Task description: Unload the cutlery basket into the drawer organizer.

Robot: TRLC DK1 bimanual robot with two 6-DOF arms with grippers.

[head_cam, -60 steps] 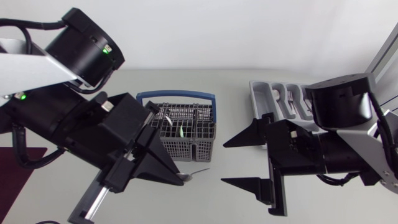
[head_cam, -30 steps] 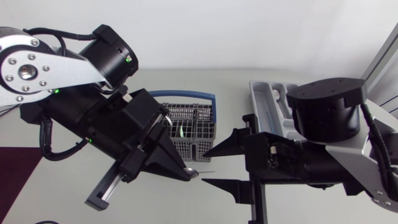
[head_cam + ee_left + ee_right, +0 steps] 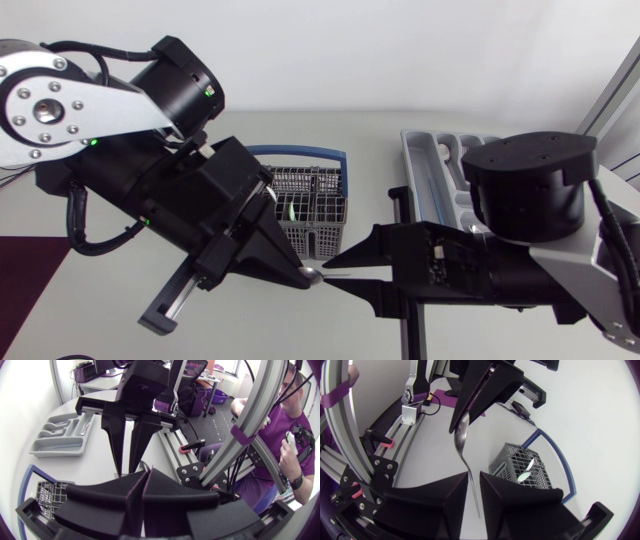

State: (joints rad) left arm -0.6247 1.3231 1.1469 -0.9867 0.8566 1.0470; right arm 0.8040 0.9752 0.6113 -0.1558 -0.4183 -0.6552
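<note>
Nearest the front edge of the tabletop [image 3: 370,170], the two arms meet tip to tip over a single spoon [image 3: 462,435]. The left tool [image 3: 303,276] comes in at a slant from the left, and its wedge fingers are pressed together on the spoon. In the left wrist view no gap shows between the fingers. In the right wrist view the spoon's bowl pokes out just under the left tool's tips, with the handle running away from it towards the right arm. The spoon is off the tabletop, carried in the air between the arms.

The right tool [image 3: 474,480] points at the left one from the other side. Its fingers stand a narrow way apart, with the thin handle passing through the gap. The handle lies close along one finger, and a slit of light shows between it and the other finger, so this tool is not clamped on it. From above, the same slim handle shows as a pale line between the two black tips.

Just behind the meeting point stands the grey mesh cutlery basket [image 3: 322,218] with its blue handle [image 3: 300,153]. The left arm partly covers it. A small pale green item [image 3: 290,211], too small to name, stands in one compartment.

Farther back and to the right lies the grey drawer organizer [image 3: 425,158], well apart from the basket, with the right arm over much of it.

A dark red mat [image 3: 25,280] lies at the tabletop's left side.
</note>
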